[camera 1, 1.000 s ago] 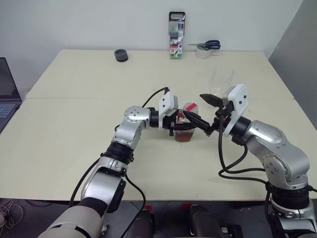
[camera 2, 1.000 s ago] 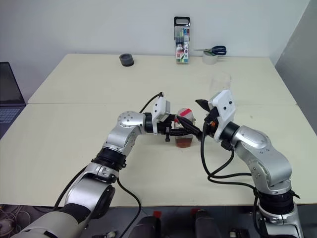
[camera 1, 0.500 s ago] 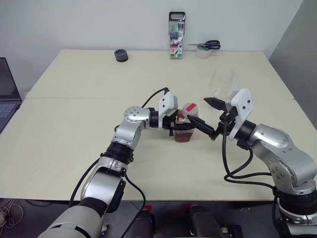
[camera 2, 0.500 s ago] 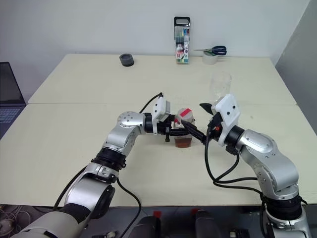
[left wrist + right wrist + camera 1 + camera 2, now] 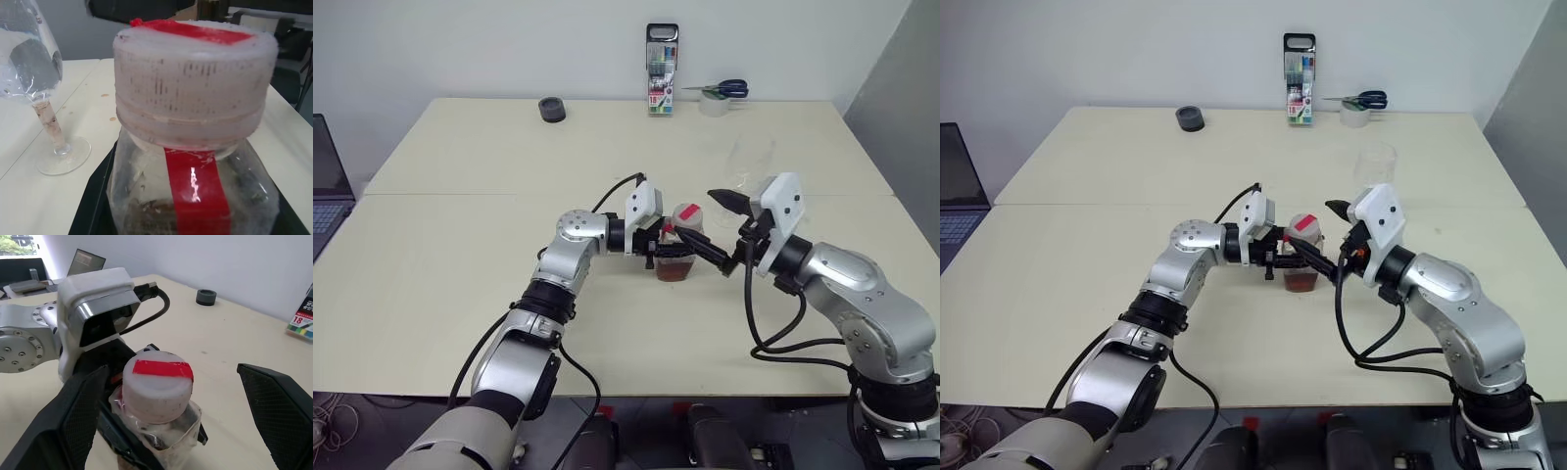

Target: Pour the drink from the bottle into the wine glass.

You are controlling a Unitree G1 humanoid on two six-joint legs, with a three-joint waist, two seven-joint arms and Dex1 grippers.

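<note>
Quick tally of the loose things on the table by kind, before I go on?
Small clear plastic bottle with red-striped white cap: 1
Clear stemmed wine glass: 1
Tall marker case: 1
Blue-handled scissors: 1
Clear tape roll: 1
Black round puck: 1
Total: 6

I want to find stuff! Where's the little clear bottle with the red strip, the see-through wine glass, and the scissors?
small clear plastic bottle with red label strip [image 5: 195, 181], left wrist view, on the red strip.
clear stemmed wine glass [image 5: 49, 125], left wrist view, on the stem.
blue-handled scissors [image 5: 1369, 99], right eye view, on the handles.
</note>
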